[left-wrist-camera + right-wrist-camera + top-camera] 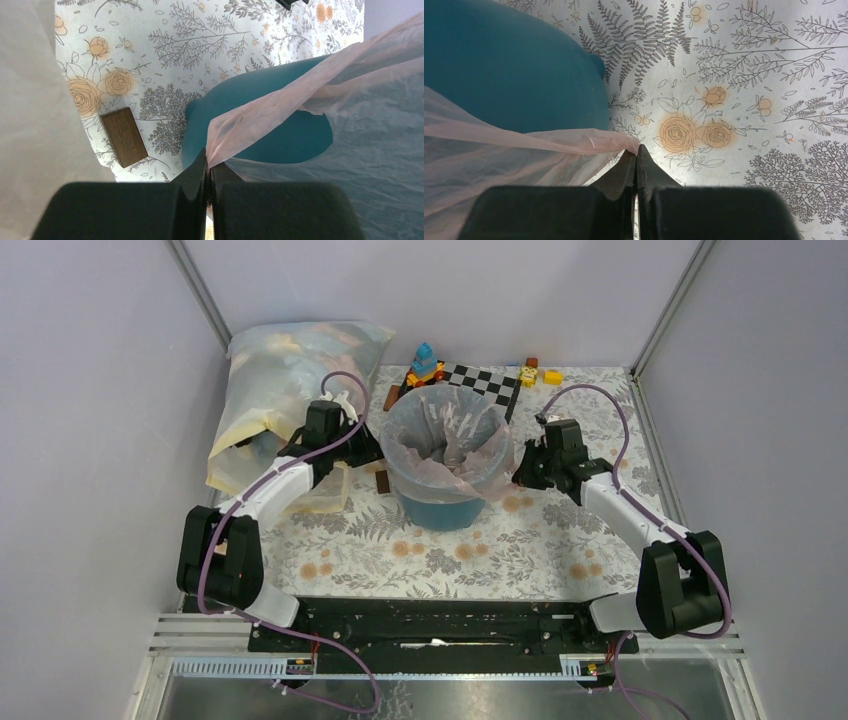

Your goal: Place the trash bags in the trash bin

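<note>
The pale pink trash bag (pixel 447 435) sat in the teal trash bin (pixel 440 510), which stood upright in the middle of the floral tabletop (pixel 450 560). Its film lined the bin's mouth and spilled over the rim on both sides. The left end effector (pixel 207 167) was pressed together on a fold of the bag's edge just outside the bin's left wall. The right end effector (pixel 638 155) was pinching the opposite edge beside the right wall. From each pinch the film ran in a stretched band back towards the rim.

The film looked thin, limp and nearly weightless, so it would probably follow any pull without resistance. It would also likely slip from a loose grip or tear under a sharp tug. The safest hold seemed to be the gathered hem, where several layers bunch, rather than a single sheet. The bin itself appeared light, so uneven pulling from the two sides could drag or tip it.

A small wooden block (pixel 124 136) lay on the tabletop just left of the bin. A large stuffed clear sack (pixel 280 380) stood behind the left arm.
</note>
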`<state>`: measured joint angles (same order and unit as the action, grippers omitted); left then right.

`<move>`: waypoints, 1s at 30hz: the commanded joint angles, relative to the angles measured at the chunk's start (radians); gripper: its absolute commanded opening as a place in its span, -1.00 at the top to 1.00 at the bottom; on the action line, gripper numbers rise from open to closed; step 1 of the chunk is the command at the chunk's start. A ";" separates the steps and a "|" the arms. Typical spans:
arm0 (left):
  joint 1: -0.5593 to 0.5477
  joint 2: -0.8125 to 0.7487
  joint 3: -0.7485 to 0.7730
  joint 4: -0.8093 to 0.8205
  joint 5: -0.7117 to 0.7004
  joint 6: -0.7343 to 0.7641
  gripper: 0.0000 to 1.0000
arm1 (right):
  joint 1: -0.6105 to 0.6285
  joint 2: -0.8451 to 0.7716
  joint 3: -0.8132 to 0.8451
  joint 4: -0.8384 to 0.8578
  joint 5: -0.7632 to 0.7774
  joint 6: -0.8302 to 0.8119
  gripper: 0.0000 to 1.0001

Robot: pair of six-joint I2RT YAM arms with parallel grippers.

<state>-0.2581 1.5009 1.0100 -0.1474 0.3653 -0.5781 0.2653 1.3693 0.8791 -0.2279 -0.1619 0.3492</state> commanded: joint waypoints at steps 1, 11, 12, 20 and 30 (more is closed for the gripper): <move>-0.016 0.002 -0.032 0.077 -0.021 -0.011 1.00 | -0.003 0.015 -0.006 0.067 -0.023 0.016 1.00; -0.027 0.015 -0.137 0.224 -0.002 -0.051 1.00 | -0.003 0.092 -0.068 0.145 -0.062 0.042 1.00; -0.026 0.013 -0.142 0.232 0.003 -0.054 1.00 | -0.003 0.100 -0.066 0.143 -0.063 0.039 1.00; -0.026 -0.126 -0.154 0.190 -0.115 -0.030 0.79 | -0.004 -0.045 -0.014 0.026 0.060 -0.019 0.31; -0.026 -0.371 -0.201 0.120 -0.316 -0.048 -0.12 | -0.004 -0.261 0.209 -0.243 0.254 -0.095 -0.13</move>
<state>-0.2825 1.2049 0.8242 -0.0105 0.1581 -0.6216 0.2653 1.1748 0.9611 -0.3492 0.0051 0.3035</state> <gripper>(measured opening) 0.487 0.572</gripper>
